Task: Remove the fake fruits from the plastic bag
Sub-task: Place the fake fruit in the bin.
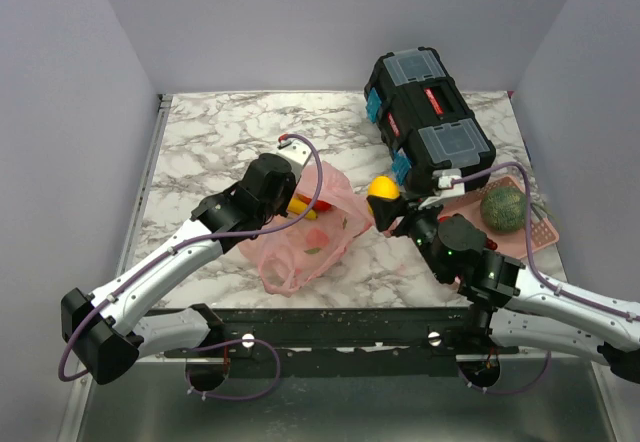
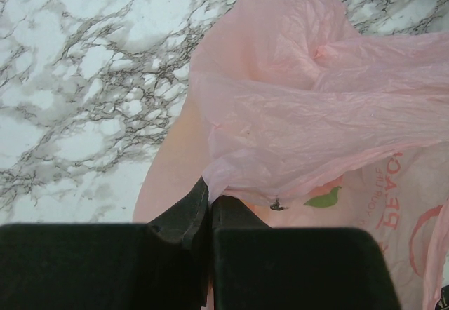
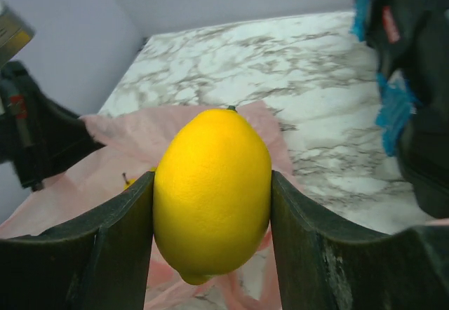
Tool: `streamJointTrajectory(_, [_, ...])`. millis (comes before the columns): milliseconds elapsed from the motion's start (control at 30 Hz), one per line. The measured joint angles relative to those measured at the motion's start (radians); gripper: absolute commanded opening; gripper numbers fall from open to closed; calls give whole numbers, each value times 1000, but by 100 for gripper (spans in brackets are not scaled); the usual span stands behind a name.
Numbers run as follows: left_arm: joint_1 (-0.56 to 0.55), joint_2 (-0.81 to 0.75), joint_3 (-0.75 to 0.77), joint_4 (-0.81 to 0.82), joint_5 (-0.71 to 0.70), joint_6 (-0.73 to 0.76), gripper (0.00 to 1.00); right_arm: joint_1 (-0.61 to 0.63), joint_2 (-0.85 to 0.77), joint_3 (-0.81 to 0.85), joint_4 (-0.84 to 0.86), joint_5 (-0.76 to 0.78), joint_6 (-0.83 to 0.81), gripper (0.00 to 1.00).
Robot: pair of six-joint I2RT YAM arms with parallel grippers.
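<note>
I count two grippers on my rig, the left gripper (image 2: 209,208) and the right gripper (image 3: 212,184), and one plastic bag (image 1: 300,240) hanging at the left one. For fruit, I count one yellow round fruit (image 3: 212,205) between my right fingers and one yellow banana and one red fruit (image 1: 300,207) in the bag mouth just beside my left gripper; how many lie deeper under the film I cannot tell. Beyond my right gripper I count one black toolbox (image 1: 430,122), one green melon (image 1: 503,207) and one pink basket (image 1: 541,230).

Yellow lemon (image 3: 212,191) aloft — crumpled pink bag (image 1: 300,240) holds other fruits (image 1: 303,208)
</note>
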Motion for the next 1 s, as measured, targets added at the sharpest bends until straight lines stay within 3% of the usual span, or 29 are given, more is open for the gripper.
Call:
streamJointTrajectory(233, [0, -19, 0, 5, 10, 3, 0, 0, -137, -67, -130, 324, 151, 1])
streamJointTrajectory(400, [0, -26, 0, 5, 47, 7, 0, -29, -98, -69, -327, 467, 350, 1])
streamJointTrajectory(633, [5, -26, 0, 5, 89, 12, 0, -288, 32, -65, -501, 403, 526, 1])
streamJointTrajectory(1000, [5, -31, 0, 5, 130, 19, 0, -561, -80, -94, -509, 338, 555, 1])
